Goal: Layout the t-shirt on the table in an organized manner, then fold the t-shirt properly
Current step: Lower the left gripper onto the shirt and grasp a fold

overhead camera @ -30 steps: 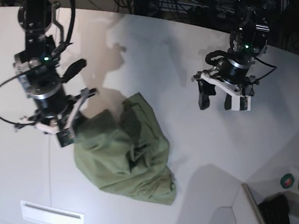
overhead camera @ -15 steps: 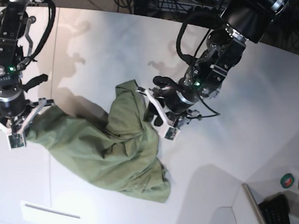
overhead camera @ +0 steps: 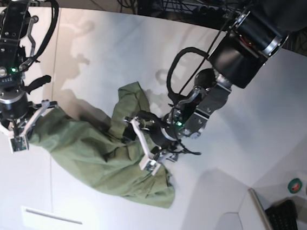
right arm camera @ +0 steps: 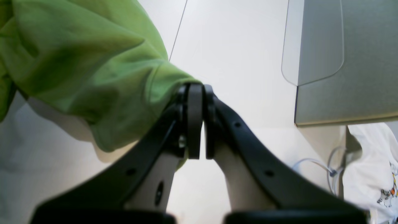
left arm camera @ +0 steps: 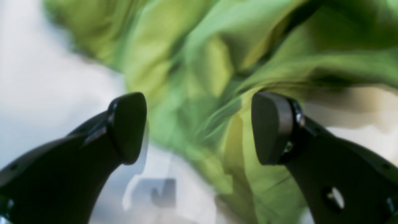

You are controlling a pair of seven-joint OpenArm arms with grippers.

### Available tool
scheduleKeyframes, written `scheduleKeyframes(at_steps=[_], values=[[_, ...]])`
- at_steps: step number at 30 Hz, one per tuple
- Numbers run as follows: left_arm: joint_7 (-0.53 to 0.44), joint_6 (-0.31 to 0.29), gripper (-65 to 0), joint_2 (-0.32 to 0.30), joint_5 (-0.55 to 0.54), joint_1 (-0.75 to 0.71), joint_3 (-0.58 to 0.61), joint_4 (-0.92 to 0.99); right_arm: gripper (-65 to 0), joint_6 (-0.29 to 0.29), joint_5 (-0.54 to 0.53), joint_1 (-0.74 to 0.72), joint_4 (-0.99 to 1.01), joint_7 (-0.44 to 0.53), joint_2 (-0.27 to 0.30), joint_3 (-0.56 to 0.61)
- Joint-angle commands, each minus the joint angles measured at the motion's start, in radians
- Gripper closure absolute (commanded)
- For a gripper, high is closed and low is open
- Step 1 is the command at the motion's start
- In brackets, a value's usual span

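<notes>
Off the table's [overhead camera: 286, 95] curved edge in the right wrist view sit a grey panel [right arm camera: 326, 56] and a white printed cloth [right arm camera: 373, 174] beside a pale cable [right arm camera: 323, 168]; in the base view a small green-and-red round object [overhead camera: 295, 186] lies near the right border. None of these stands between the arms and the t-shirt [overhead camera: 101, 153], which lies rumpled across the middle of the table. The left gripper [overhead camera: 146, 144] has its fingers [left arm camera: 127, 127] spread wide, hovering low over the bunched green folds (its wrist view is blurred, so contact cannot be told). The right gripper [right arm camera: 196, 121] has its fingers pressed together, clamped on a hemmed edge of the t-shirt, the cloth trailing from it toward the middle
</notes>
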State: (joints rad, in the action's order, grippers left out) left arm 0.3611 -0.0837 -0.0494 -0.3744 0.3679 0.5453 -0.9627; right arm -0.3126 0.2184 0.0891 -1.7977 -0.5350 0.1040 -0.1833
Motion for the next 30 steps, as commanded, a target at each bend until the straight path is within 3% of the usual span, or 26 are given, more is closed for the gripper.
scheduleKeyframes(at_steps=[1, 6, 19, 21, 27, 30], values=[[-0.018, -0.031, -49.5, 0.027, -0.008, 0.041, 0.0, 0.026, 0.0, 0.008, 0.003, -0.015, -0.018, 0.023, 0.009, -0.003], [-0.018, -0.041, -49.4, 0.108, -0.001, 0.102, 0.011, 0.179, 0.0, 0.008, 0.003, -0.015, -0.018, 0.023, 0.012, -0.003], [-0.015, -0.044, -48.7, 0.084, -0.008, 0.087, 0.002, 0.224, 0.0, 0.008, 0.003, -0.013, -0.018, 0.023, 0.013, -0.003], [-0.015, -0.046, -41.6, 0.085, -0.008, 0.082, 0.002, 0.222, 0.0, 0.008, 0.003, -0.013, -0.017, 0.023, 0.013, -0.003], [-0.01, -0.046, 0.0, 0.09, -0.008, 0.081, 0.0, 0.192, 0.0, 0.008, 0.003, -0.016, 0.032, 0.023, 0.013, -0.003], [0.026, -0.046, 0.0, 0.082, -0.008, 0.067, 0.0, 0.13, 0.0, 0.008, 0.005, -0.019, 0.062, 0.025, 0.013, -0.011]])
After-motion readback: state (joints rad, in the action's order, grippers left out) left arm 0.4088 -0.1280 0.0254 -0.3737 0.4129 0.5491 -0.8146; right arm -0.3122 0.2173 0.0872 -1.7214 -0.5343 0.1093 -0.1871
